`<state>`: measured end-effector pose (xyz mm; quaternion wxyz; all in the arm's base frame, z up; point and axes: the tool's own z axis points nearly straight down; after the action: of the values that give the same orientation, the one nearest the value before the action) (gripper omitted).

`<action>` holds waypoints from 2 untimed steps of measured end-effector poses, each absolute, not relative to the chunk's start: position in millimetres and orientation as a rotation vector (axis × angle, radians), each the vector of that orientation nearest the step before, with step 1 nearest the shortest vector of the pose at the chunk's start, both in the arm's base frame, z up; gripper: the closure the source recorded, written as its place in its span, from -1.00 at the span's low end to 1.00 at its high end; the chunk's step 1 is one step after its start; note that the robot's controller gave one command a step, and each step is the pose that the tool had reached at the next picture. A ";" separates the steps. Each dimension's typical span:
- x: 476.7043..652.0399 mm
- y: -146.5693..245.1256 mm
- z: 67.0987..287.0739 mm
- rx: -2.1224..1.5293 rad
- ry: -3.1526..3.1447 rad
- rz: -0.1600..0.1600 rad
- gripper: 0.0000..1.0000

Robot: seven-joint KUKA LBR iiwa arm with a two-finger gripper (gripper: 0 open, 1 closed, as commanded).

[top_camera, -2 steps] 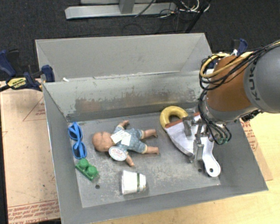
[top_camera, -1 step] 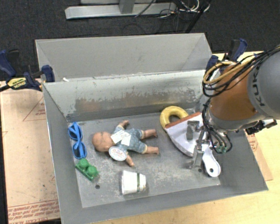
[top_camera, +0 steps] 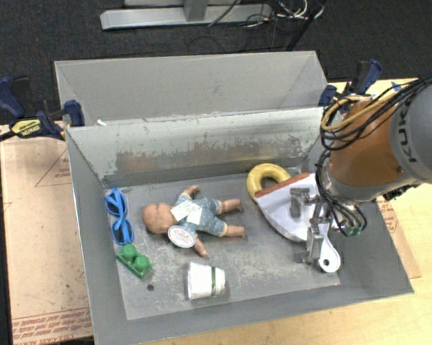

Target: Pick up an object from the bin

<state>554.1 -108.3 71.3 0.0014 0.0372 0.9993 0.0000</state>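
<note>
A: Where does the gripper (top_camera: 314, 251) sit?

B: Low over the right part of the bin (top_camera: 92, 216), at the end of the arm reaching in from the right; it hangs at the lower right edge of a flat white plastic piece with an orange rim (top_camera: 281, 209).

A: Is its hand wide, narrow, or holding something?

B: I cannot tell; the wrist and cables cover too much of it, and nothing can be seen gripped in it; 1 small white rounded bit (top_camera: 329, 261) lies just beside its tip, and whether that belongs to the robot or to the bin I cannot tell either.

A: And the white piece itself?

B: On the floor in the right half, right under a yellow ring (top_camera: 267, 177) near the back wall; the 2 look to be touching.

A: What else is nearby?

B: A baby doll (top_camera: 194, 219) on its back in the middle, just left of the white piece; 1 white cup (top_camera: 205, 281) on its side towards the front; blue sunglasses (top_camera: 118, 214) and a green block (top_camera: 135, 263) along the left wall, well apart from the gripper.
</note>
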 end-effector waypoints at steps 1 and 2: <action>533.8 -104.5 70.6 0.417 3.104 0.004 1.00; 533.9 -104.5 70.6 0.416 3.104 0.003 1.00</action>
<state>533.9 -104.5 70.6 0.0049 0.1329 0.9911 0.0011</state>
